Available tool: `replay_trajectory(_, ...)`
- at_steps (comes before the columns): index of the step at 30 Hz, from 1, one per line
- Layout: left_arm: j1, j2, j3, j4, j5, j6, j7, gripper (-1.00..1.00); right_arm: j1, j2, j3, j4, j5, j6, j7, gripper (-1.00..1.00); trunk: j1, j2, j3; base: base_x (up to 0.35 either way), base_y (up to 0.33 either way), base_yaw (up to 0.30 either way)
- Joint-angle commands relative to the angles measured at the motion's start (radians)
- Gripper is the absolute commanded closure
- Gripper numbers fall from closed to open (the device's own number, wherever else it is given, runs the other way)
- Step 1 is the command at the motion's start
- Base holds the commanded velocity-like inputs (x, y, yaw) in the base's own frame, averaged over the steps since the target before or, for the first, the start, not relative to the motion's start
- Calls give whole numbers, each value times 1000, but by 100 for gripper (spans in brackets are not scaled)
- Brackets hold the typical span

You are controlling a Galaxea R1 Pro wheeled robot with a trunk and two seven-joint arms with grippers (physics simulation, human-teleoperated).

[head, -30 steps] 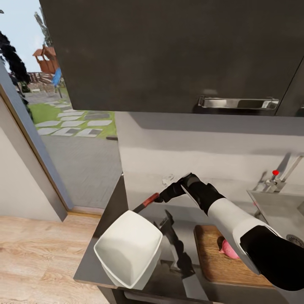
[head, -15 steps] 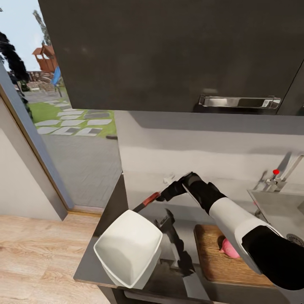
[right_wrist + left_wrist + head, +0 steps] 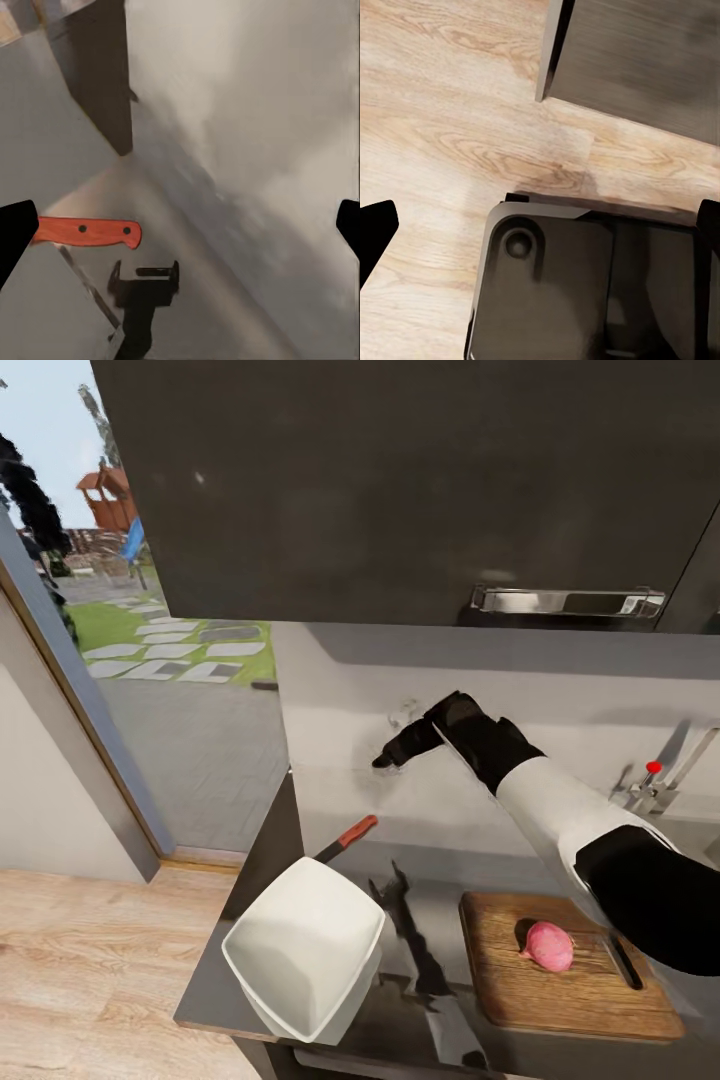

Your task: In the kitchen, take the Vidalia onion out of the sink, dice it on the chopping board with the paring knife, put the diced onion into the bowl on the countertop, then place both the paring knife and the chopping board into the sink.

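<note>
We face a pale grey wall (image 3: 480,690) under a dark overhead cupboard (image 3: 400,480) with a steel handle (image 3: 565,602). At the left, a tall glass door (image 3: 130,690) opens on paving, stepping stones and grass in daylight. Beneath us runs a light wooden floor (image 3: 90,970).

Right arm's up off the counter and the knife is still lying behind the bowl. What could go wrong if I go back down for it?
The right gripper hangs open above the paring knife, which lies on the countertop.
1. The knife's blade end runs behind the bowl, so a low approach could nudge the bowl, which already stands close to the counter's front edge.
2. The red handle lies flat, so the fingers may push it away rather than close around it.
</note>
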Motion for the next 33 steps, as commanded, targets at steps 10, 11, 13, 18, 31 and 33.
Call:
replay_trajectory(10, 0, -6, 1, 3, 9, 3, 1, -100, -79, 32, 7, 23, 6, 16, 167, -100, 1, -2, -2, 0, 0, 0)
replay_trajectory(11, 0, -6, 1, 4, 9, 3, 1, -100, -79, 27, 10, 27, 15, -1, 275, -100, 1, -2, -2, 0, 0, 0)
replay_trajectory(13, 0, -7, 1, 4, 9, 3, 1, -100, -80, 23, 31, 29, 61, -65, 403, -100, 1, -2, -2, 0, 0, 0)
replay_trajectory(18, 0, -7, 1, 10, 9, 3, 1, -100, -80, 22, 60, 43, 190, -119, 519, -100, 1, -2, -2, 0, 0, 0)
replay_trajectory(31, -1, -7, 1, 24, 8, 3, 1, -100, -80, 19, 63, 186, 270, -292, 546, -100, 1, -2, -2, 0, 0, 0)
replay_trajectory(33, -1, -7, 1, 23, 8, 3, 1, -100, -80, 19, 63, 188, 270, -297, 546, -100, 1, -2, -2, 0, 0, 0)
